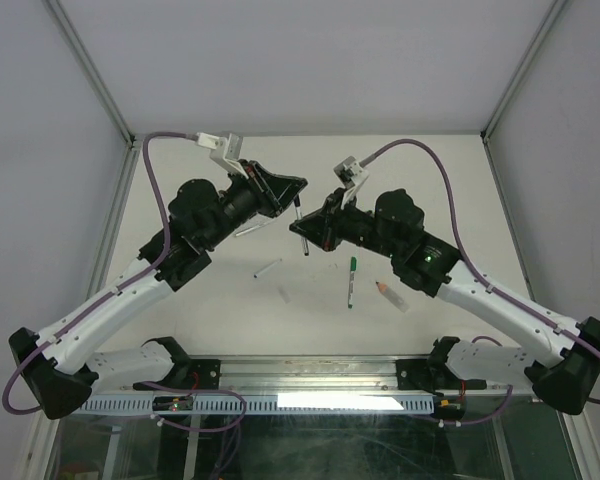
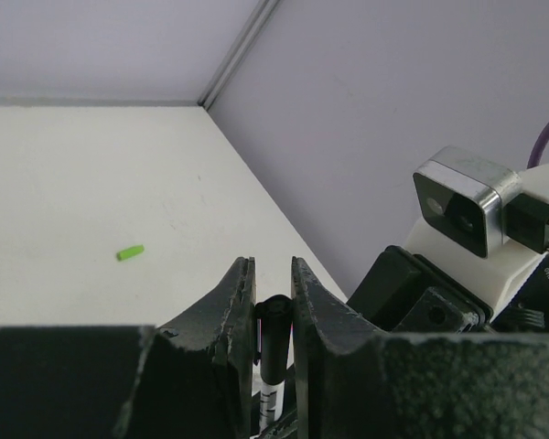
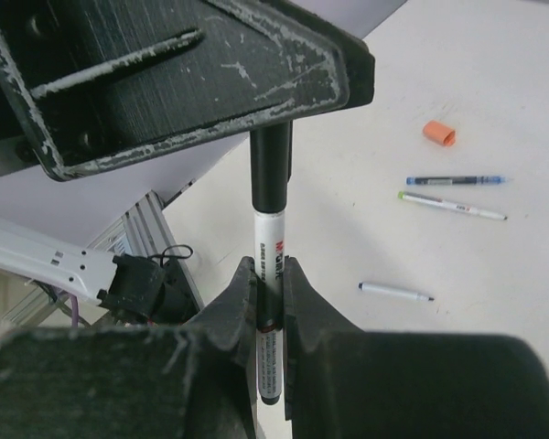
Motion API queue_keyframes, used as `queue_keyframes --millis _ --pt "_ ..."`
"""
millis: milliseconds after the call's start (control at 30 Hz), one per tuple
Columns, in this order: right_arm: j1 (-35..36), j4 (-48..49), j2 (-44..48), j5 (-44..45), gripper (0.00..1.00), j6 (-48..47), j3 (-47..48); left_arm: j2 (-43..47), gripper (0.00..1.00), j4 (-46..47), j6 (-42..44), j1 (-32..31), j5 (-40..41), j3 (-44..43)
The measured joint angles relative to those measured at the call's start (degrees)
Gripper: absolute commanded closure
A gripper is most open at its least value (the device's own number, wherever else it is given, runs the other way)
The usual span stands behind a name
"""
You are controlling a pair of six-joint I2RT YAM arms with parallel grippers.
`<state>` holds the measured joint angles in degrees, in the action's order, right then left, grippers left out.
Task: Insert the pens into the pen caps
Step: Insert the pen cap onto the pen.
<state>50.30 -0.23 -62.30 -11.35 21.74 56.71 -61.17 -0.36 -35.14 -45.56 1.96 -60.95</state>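
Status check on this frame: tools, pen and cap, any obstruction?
Left tool shut on black cap. Right tool shut on white pen. Cap sits over pen tip, in mid-air. Nothing in the way.

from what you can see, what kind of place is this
Probably a robotics lab test cell: a white table boxed in by plain grey panels, two robot arms bolted at its edge, pens and caps lying loose.

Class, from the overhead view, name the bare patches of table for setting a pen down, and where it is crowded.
Bare: the far strip of table beyond the black marker, and the near strip along the rail. Crowded: the middle, around the green-capped pen and orange-tipped pen.
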Motion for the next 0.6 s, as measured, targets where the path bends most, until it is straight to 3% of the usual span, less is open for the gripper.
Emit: queue_keyframes --millis 267,600 --pt "-1.44 -7.50 -4.72 -0.11 1.00 -5.84 13.84 -1.70 1.00 2.05 5.20 0.26 0.85 -6.86" --pt "-4.48 -19.47 -9.64 -4.37 1.00 -11.72 26.97 -2.75 1.00 5.77 7.76 0.17 2.14 -8.50"
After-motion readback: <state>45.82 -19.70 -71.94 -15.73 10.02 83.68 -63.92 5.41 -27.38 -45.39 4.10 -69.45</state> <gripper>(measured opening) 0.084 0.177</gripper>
